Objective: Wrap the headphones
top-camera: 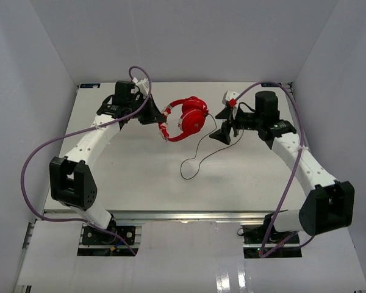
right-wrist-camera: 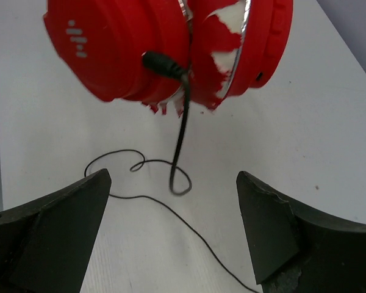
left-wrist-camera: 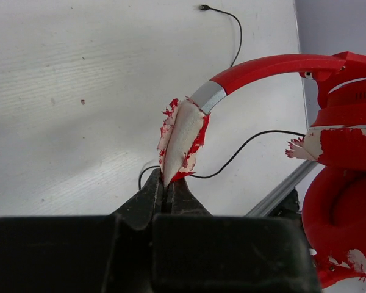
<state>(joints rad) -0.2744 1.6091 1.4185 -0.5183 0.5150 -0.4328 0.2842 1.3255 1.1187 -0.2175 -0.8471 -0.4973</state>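
The red headphones (top-camera: 189, 119) are held up over the far middle of the table, earcups folded together. My left gripper (left-wrist-camera: 166, 190) is shut on the worn, peeling padding of the headband (left-wrist-camera: 184, 139); it shows in the top view (top-camera: 155, 116) just left of the headphones. The earcups (right-wrist-camera: 165, 43) hang in front of my right gripper (right-wrist-camera: 174, 226), which is open and empty over the table (top-camera: 227, 133), right of the headphones. The thin black cable (right-wrist-camera: 182, 131) drops from a plug in the earcup and loops on the table (top-camera: 196, 160).
Purple robot cables (top-camera: 39, 159) arc along both arms. The table's metal edge rail (left-wrist-camera: 280, 192) shows in the left wrist view. White walls enclose the table on three sides. The cable's plug end (left-wrist-camera: 204, 8) lies on the table.
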